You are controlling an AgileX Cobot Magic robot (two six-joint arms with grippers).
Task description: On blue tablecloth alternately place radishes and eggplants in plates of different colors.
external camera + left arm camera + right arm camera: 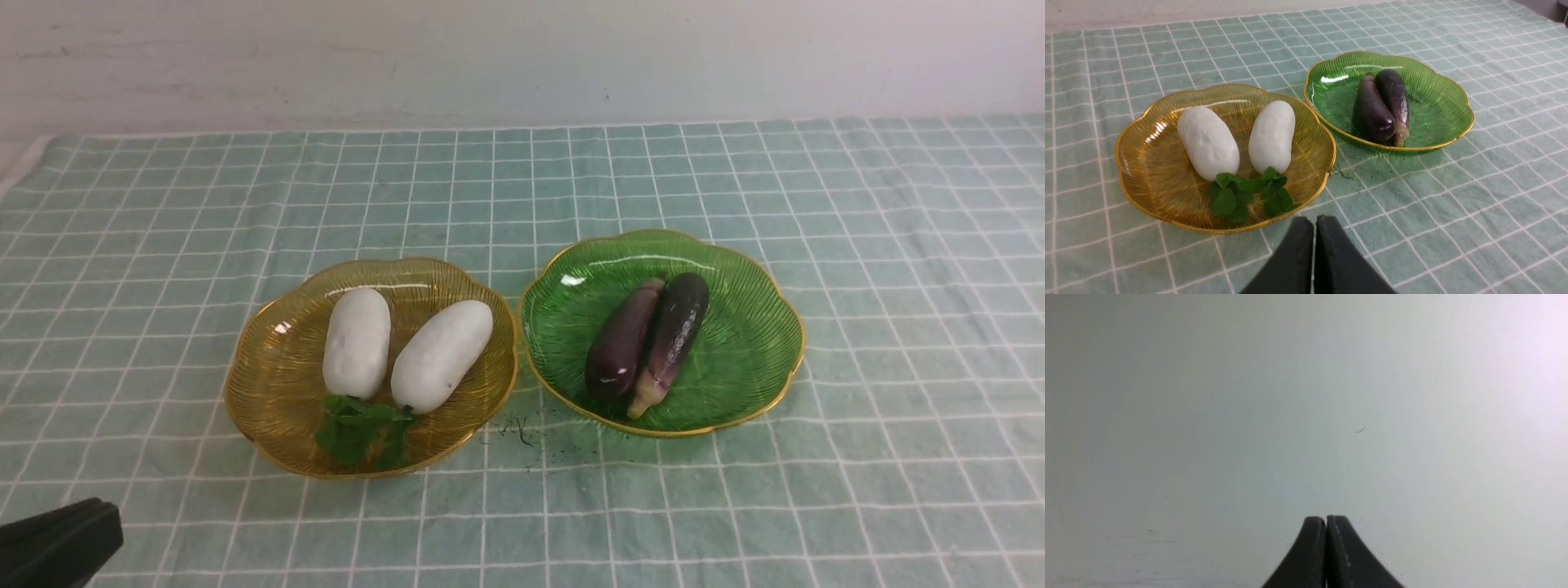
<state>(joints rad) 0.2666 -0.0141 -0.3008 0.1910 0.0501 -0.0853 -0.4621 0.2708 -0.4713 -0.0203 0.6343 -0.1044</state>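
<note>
While both radishes [408,347] lie in the amber plate [269,408] and both eggplants [649,343] in the green [759,359], mid-table, left fingers [1314,232] (closed, empty) sit nearest the radishes' leafy near ends; right fingers [1326,531], closed, face blank wall.

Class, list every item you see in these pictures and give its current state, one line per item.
Left radish: lying in the amber plate.
Right radish: lying in the amber plate, tilted.
Amber plate: holds both radishes and green leaves.
Eggplants: lying side by side, touching.
Green plate: holds both eggplants.
Left tool: shut, empty.
Right tool: shut, empty.
</note>
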